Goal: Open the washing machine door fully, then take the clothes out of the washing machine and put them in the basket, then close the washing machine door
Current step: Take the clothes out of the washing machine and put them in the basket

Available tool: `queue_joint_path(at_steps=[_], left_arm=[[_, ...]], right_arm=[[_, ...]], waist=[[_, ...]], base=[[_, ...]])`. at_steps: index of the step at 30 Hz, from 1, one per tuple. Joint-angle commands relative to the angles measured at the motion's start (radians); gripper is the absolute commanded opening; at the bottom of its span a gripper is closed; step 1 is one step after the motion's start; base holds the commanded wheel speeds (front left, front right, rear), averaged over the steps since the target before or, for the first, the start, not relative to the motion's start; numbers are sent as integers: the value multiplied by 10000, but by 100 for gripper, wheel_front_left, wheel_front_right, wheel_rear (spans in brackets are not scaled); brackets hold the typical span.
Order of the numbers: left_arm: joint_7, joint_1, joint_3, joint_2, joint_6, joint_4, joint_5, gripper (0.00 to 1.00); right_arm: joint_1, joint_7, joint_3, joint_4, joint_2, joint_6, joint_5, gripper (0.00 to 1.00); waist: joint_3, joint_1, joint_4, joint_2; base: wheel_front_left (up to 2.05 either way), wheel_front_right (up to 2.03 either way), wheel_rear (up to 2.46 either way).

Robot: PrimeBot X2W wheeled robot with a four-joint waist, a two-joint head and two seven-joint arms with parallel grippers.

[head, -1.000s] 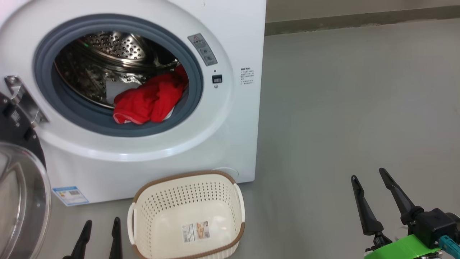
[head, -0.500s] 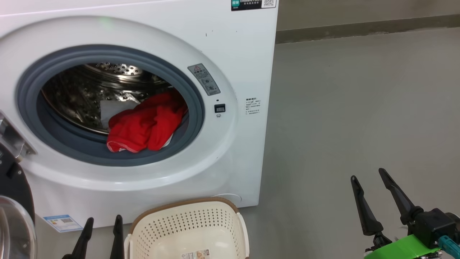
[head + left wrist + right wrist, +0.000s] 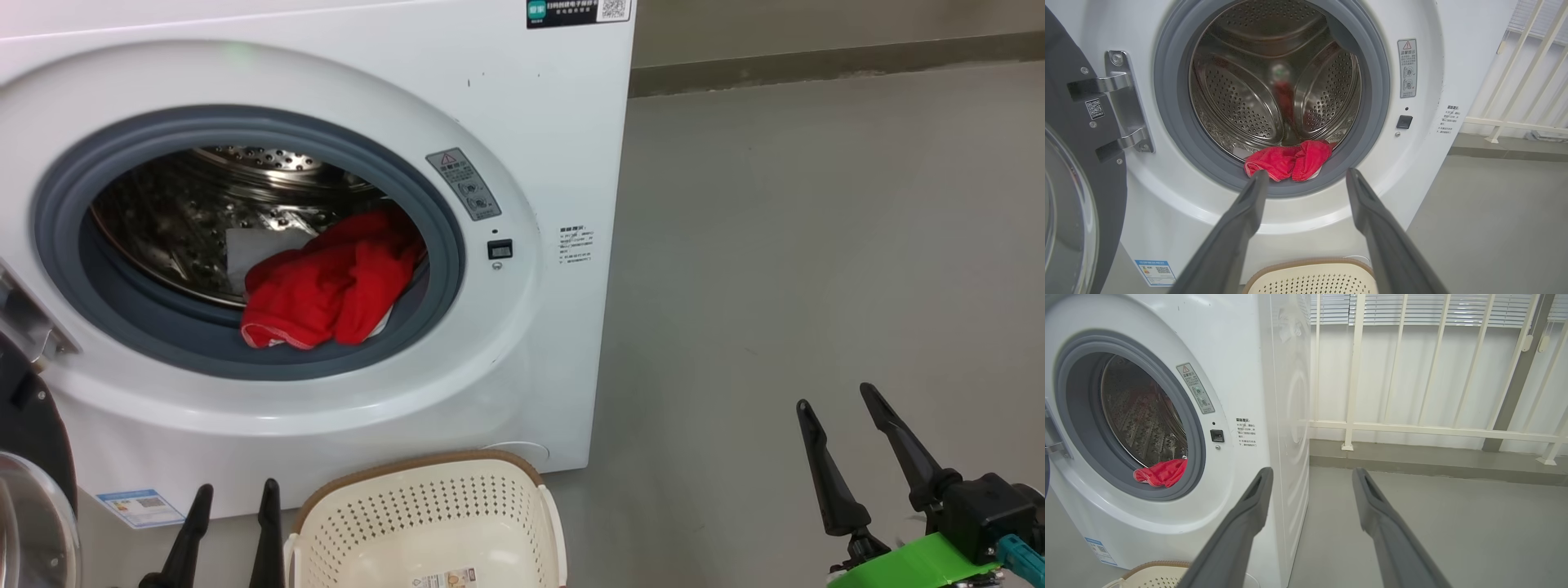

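The white washing machine (image 3: 563, 122) stands with its door (image 3: 28, 498) swung open to the left, black rim and glass bowl at the frame edge. Red clothes (image 3: 331, 282) lie at the front lip of the steel drum, draped over the grey rubber ring (image 3: 445, 245). The cream basket (image 3: 424, 523) sits on the floor right below the opening. My left gripper (image 3: 235, 490) is open, low beside the basket, pointing at the clothes (image 3: 1288, 159). My right gripper (image 3: 837, 396) hangs open over bare floor to the right of the machine.
Grey floor (image 3: 816, 245) stretches to the right of the machine. A cream railing (image 3: 1412, 428) with blinds behind it runs along the wall past the machine's side. The door hinge (image 3: 1122, 106) sticks out at the opening's left.
I have moved closer, so the machine, the clothes and the basket sit lower in the picture. Both grippers keep their places in the picture and stay open.
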Motion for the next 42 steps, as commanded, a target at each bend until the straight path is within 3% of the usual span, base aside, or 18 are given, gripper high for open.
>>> queue_joint_path(at_steps=[1,20,42], left_arm=[[-124,-178,358,24,29,-332,87,100],[-124,-730,423,17,-20,-75,-57,100],[-124,-4516,269,65,-189,1632,-487,100]], right_arm=[[-117,-65,236,-197,-203,60,-11,100],[-278,-65,302,-235,-243,60,-3,100],[-1518,-65,417,-477,-376,60,7,100]], waist=[[6,0,3,0],[482,0,263,0],[2805,0,820,0]], base=[[0,0,0],[0,0,0],[0,0,0]])
